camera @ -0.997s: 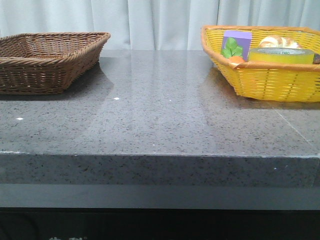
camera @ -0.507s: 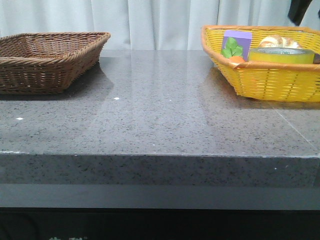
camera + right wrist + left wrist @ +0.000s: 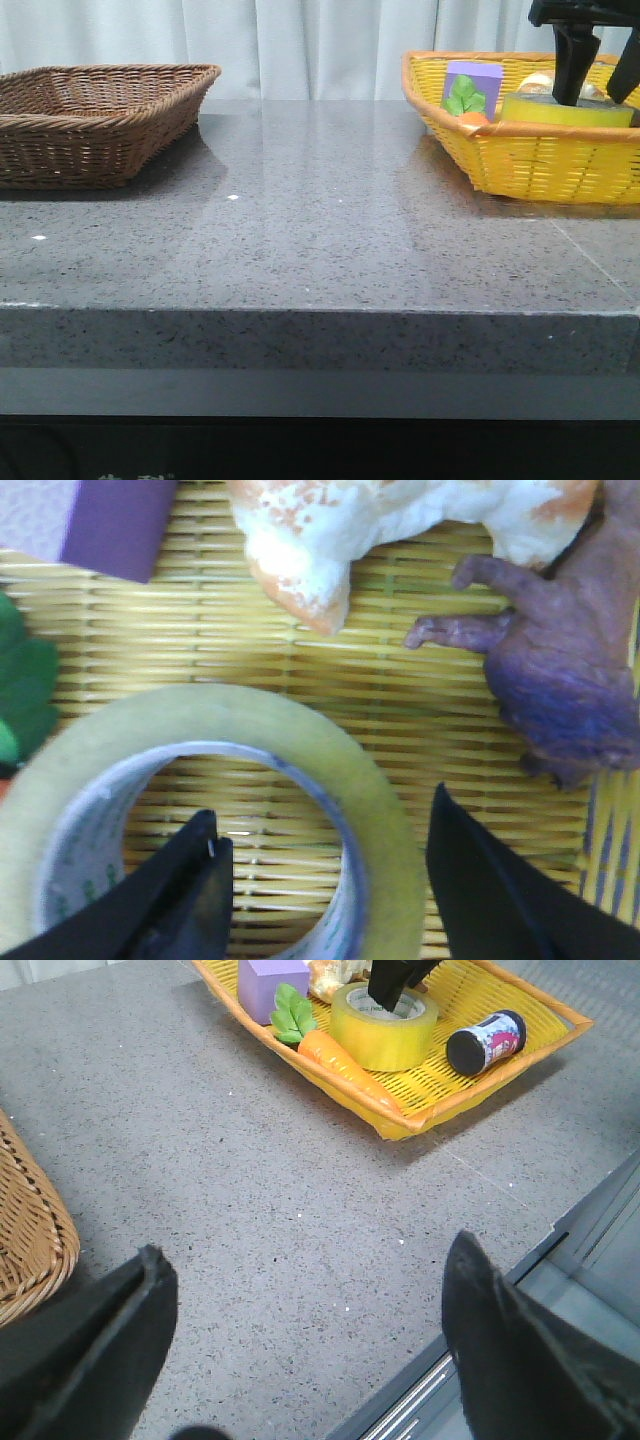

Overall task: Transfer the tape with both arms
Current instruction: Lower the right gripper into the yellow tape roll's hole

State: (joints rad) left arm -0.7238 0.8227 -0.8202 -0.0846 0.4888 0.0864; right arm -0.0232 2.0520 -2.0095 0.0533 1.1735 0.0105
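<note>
The tape, a squat yellow roll with a white inner ring, lies flat in the yellow basket at the right of the table. My right gripper has come down onto it and is open. In the right wrist view the right gripper straddles the wall of the tape, one finger inside the hole and the other outside the ring. My left gripper hangs open over bare table near the front edge, far from the tape, with nothing between its fingers.
In the yellow basket with the tape are a purple box, a toy carrot, a bread piece, a purple hand-shaped toy and a small can. A brown wicker basket stands at the far left.
The right arm came into view from the upper right and dropped into the yellow basket, its open fingers now around the tape's wall. The tape has shifted slightly.
</note>
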